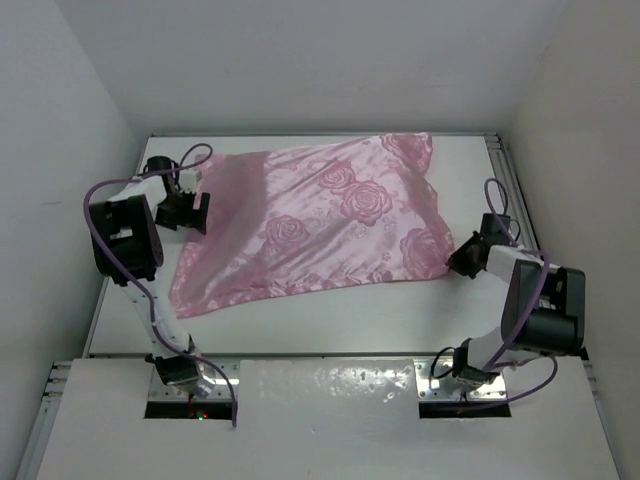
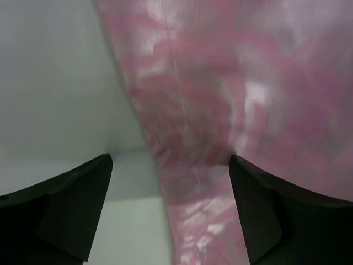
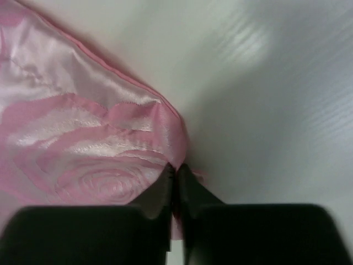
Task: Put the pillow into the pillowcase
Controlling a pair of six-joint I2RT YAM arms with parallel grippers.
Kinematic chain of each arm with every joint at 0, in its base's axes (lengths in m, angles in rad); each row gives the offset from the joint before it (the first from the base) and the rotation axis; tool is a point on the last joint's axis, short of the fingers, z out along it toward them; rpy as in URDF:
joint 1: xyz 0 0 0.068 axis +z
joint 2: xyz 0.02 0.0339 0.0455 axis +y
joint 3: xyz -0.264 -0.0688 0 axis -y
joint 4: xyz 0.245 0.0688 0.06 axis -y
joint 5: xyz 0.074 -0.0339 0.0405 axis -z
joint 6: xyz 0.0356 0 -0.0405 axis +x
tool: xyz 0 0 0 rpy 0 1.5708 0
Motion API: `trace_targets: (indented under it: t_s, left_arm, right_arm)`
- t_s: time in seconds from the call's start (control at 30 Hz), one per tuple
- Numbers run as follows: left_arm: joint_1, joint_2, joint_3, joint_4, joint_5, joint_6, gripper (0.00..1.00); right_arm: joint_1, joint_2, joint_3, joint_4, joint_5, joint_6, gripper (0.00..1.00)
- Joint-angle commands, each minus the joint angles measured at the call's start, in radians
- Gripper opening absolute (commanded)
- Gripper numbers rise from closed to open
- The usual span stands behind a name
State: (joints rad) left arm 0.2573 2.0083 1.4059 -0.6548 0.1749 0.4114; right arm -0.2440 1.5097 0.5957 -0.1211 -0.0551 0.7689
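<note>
- Pillowcase (image 1: 320, 225) lies spread on the table (image 1: 400, 310), plump across the middle and right. Pillow not visible; judged already inside.
- Right gripper (image 3: 175, 168) is pressed together, pinching the case's near right corner.
- Left gripper (image 2: 170, 165) is spread, the left hem between its fingers, ungripped.
- Remaining, probably: seat the pillow fully and release.

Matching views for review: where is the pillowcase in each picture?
Top external: pillowcase spread across the table centre.
Left wrist: right half, inside the open left hand.
Right wrist: left half, corner pinched by the shut right hand.
Shared landmark: the white table.
</note>
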Motion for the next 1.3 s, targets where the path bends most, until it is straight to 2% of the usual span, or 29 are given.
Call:
trace_targets:
  t_s: [0.0,0.1,0.13,0.17,0.2,0.27,0.37,0.47,0.53,0.6,0.63,0.67,0.83,0.97,1.07,1.17,1.27]
  left_arm:
    - [-0.027,0.029,0.091,0.124,-0.049,-0.075,0.85]
    - [-0.047,0.085,0.09,0.139,-0.077,-0.085,0.67]
    - [-0.049,0.096,0.088,0.132,-0.066,-0.092,0.54]
    - [-0.053,0.107,0.087,0.127,-0.063,-0.098,0.5]
    - [-0.053,0.121,0.087,0.124,-0.055,-0.112,0.41]
    - [-0.05,0.127,0.076,0.121,-0.029,-0.132,0.33]
    - [-0.055,0.13,0.051,0.145,-0.017,-0.141,0.32]
    - [-0.061,0.145,0.077,0.152,-0.017,-0.145,0.33]
    - [-0.061,0.159,0.105,0.129,-0.005,-0.146,0.37]
    - [-0.061,0.153,0.139,0.123,0.009,-0.146,0.45]
    - [-0.061,0.152,0.149,0.11,0.012,-0.146,0.47]
    - [-0.059,0.144,0.162,0.104,0.017,-0.149,0.49]
    - [-0.032,0.119,0.274,0.047,0.038,-0.169,0.63]
    - [-0.003,0.092,0.419,-0.014,0.063,-0.207,0.71]
    - [0.007,0.066,0.56,-0.08,0.057,-0.18,0.76]
    - [0.011,0.032,0.663,-0.14,-0.015,-0.151,0.81]
    - [0.02,-0.029,0.644,-0.129,-0.055,-0.145,0.84]
  right_arm:
    - [-0.043,-0.046,-0.072,0.009,-0.04,0.108,0.0]
    - [-0.129,-0.12,-0.161,0.015,-0.045,0.174,0.0]
    - [-0.177,-0.185,-0.215,0.015,-0.046,0.188,0.0]
    - [-0.205,-0.219,-0.238,0.015,-0.051,0.214,0.0]
    - [-0.224,-0.258,-0.281,0.014,-0.057,0.22,0.0]
    - [-0.268,-0.351,-0.3,-0.026,-0.055,0.211,0.0]
    - [-0.275,-0.414,-0.295,-0.1,-0.049,0.181,0.0]
    - [-0.276,-0.446,-0.275,-0.182,-0.046,0.181,0.0]
    - [-0.278,-0.471,-0.266,-0.227,-0.022,0.179,0.0]
    - [-0.278,-0.514,-0.248,-0.235,0.009,0.156,0.52]
    - [-0.276,-0.522,-0.234,-0.226,0.012,0.115,0.69]
    - [-0.278,-0.517,-0.215,-0.216,0.006,0.092,0.98]
    - [-0.226,-0.386,0.04,-0.241,-0.029,-0.139,0.99]
    - [-0.1,-0.277,0.29,-0.284,0.075,-0.29,0.99]
    - [-0.075,-0.212,0.407,-0.293,0.11,-0.327,0.99]
    - [-0.066,-0.226,0.342,-0.191,0.075,-0.295,0.99]
    - [-0.058,-0.214,0.349,-0.195,0.063,-0.307,0.99]
